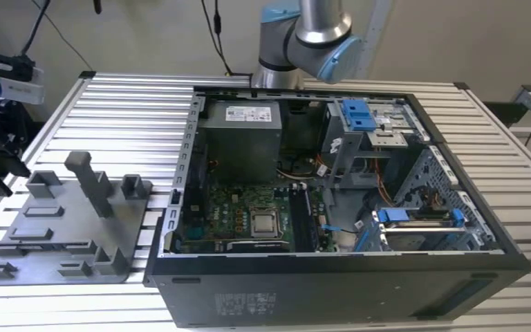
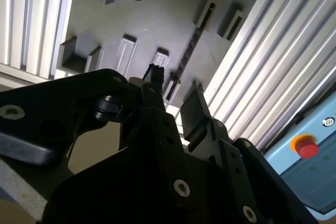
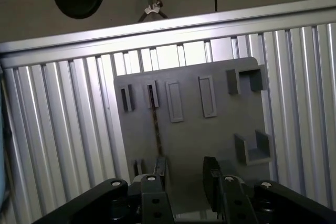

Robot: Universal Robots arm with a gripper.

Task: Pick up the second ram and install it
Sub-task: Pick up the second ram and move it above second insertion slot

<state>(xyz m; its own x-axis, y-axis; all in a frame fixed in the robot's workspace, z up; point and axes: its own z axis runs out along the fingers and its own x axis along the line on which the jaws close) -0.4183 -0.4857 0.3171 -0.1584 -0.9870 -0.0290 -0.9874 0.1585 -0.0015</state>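
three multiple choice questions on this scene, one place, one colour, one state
1. In the exterior view, the grey plastic tray with upright posts lies, relative to the open black computer case: A inside it; B at the view's left of it; C on top.
2. The plastic latches on the case's drive bays are: A red; B blue; C yellow.
3. The black end effector above the tray is: A open, empty; B shut on a post; C shut on a cable.
B, it sits on the slatted metal table beside the case. B, they show blue. A, its fingers stand apart, with the long narrow dark ram stick on edge in the tray.
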